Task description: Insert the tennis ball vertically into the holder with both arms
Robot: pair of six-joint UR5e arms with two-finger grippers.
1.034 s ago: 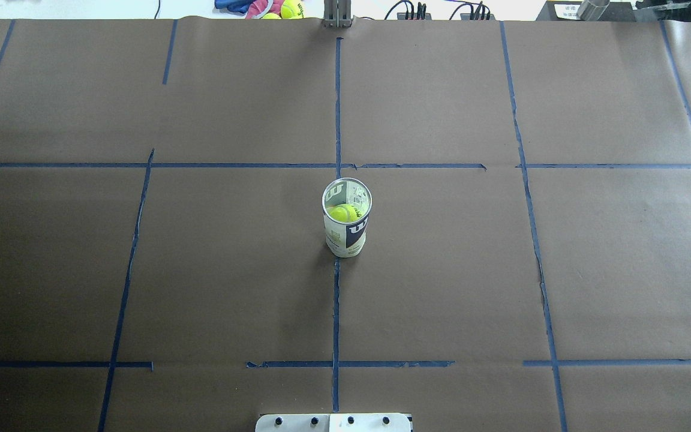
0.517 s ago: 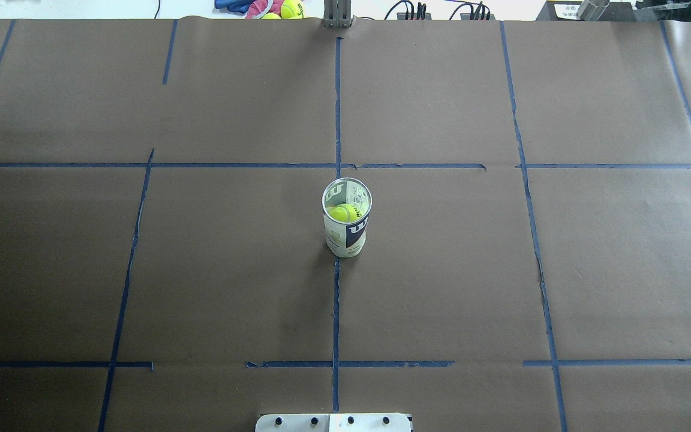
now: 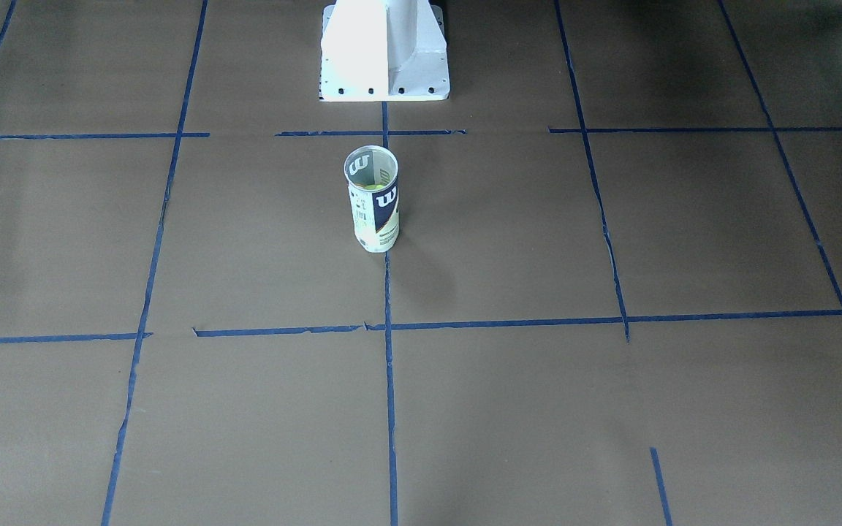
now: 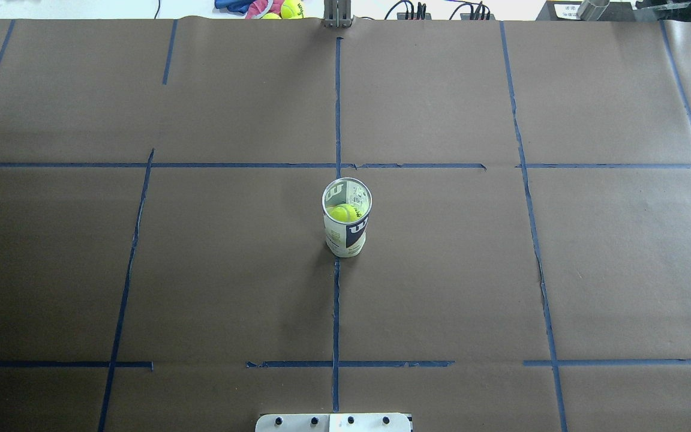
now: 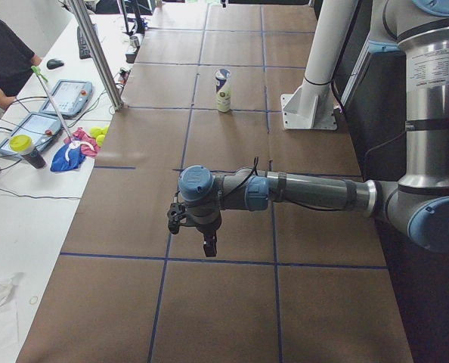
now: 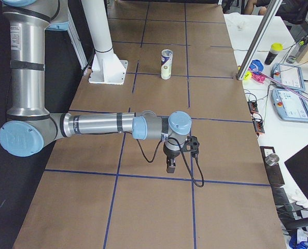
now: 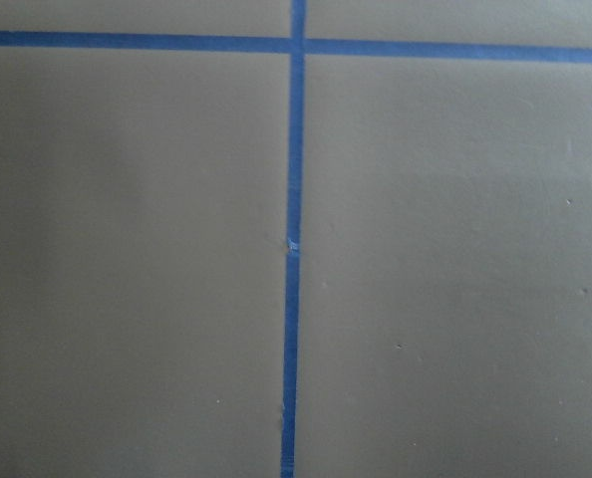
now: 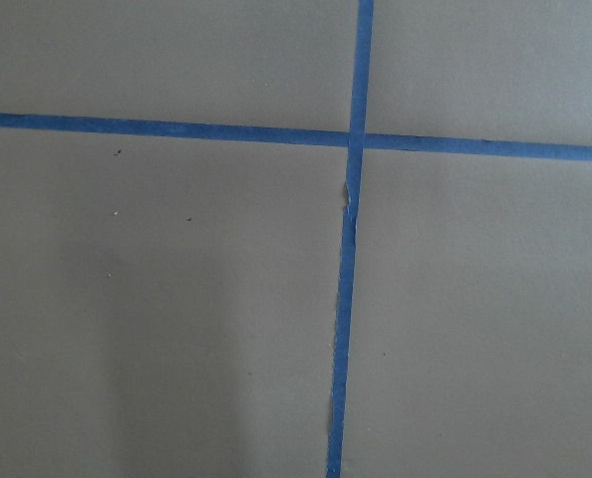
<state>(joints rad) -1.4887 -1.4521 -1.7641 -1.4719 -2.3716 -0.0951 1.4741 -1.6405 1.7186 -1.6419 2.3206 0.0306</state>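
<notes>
Left gripper (image 5: 207, 245) and right gripper (image 6: 171, 166) hang over the table's (image 4: 501, 270) ends — spread or pinched, I cannot tell. Holder (image 4: 346, 231) stands upright mid-table, tennis ball (image 4: 344, 213) inside — I'd keep both well clear of it.

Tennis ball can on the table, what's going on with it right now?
Nothing is handling it at the moment. The holder stands upright in the middle of the table, top open, with a tennis ball inside. The left gripper and right gripper hang pointing down near opposite ends of the table, well away from it. Whether they are open or shut cannot be told.
</notes>
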